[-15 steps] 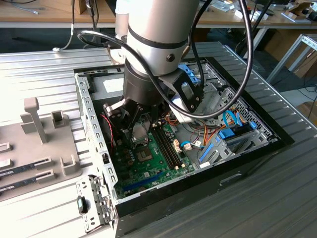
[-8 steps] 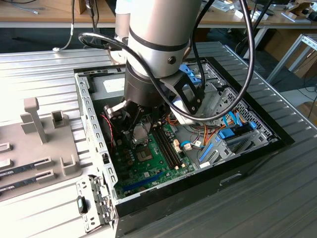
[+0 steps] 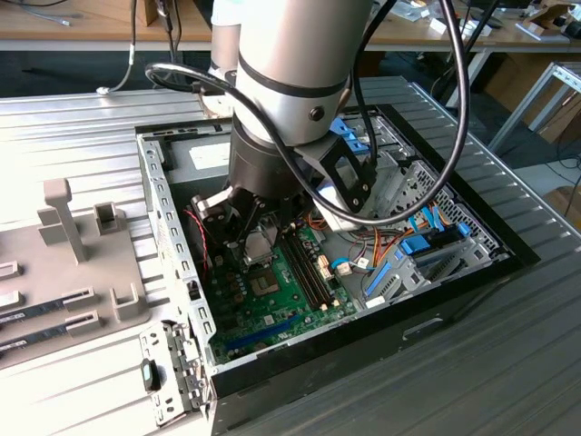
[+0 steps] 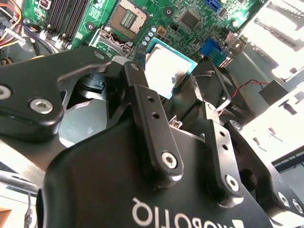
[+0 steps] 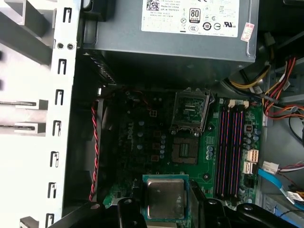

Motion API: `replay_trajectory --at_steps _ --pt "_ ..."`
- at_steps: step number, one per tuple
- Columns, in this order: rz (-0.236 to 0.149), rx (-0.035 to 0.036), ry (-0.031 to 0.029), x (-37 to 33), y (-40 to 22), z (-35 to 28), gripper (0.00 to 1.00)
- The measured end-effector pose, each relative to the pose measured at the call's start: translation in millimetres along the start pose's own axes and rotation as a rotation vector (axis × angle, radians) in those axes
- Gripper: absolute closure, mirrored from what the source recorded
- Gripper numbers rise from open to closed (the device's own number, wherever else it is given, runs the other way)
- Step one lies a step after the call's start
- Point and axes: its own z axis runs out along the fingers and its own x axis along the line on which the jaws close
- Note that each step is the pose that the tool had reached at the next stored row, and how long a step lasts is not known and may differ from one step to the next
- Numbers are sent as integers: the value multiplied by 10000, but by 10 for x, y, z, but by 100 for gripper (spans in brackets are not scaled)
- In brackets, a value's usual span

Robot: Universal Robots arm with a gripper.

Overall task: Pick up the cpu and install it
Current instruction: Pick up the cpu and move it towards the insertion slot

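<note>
The open CPU socket (image 5: 190, 110) lies uncovered from above. The power supply box (image 5: 190, 50) walls one side, memory slots (image 5: 230, 147) another; loose wires (image 5: 279, 110) crowd beyond them.

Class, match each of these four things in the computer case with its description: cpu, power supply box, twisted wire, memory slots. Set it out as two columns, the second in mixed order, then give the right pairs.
Column one:
1 cpu
2 power supply box
3 twisted wire
4 memory slots

Column two:
A grey, bearing a white label
B red and black
C long and parallel, on the green board
D silvery square between the fingers of the gripper

Pairs: 1-D; 2-A; 3-B; 4-C
</note>
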Motion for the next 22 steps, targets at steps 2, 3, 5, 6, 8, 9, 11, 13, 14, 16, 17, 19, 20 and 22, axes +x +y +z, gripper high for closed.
replay_trajectory --at_steps 2,3,5,6,8,9,11,13,14,16,17,19,20,22 --pt "0 1 1 -1 -9 3 53" --pt "0 0 0 -1 -16 6 53" --pt "0 -1 -1 -2 -23 9 53" --pt "0 -1 -1 -2 -27 10 53" --pt "0 0 0 -3 -34 13 53" --pt "0 0 0 -4 -38 14 53" --pt "1 0 0 -4 -45 17 53" --pt "0 -1 -1 -5 -52 20 53" --pt "0 0 0 -5 -58 22 53" --pt "0 -1 0 -6 -65 25 53" --pt "0 0 0 -6 -70 27 53" --pt "0 0 0 -7 -78 29 53" --pt "0 -1 0 -7 -83 31 53" --pt "0 0 0 -7 -93 34 53"
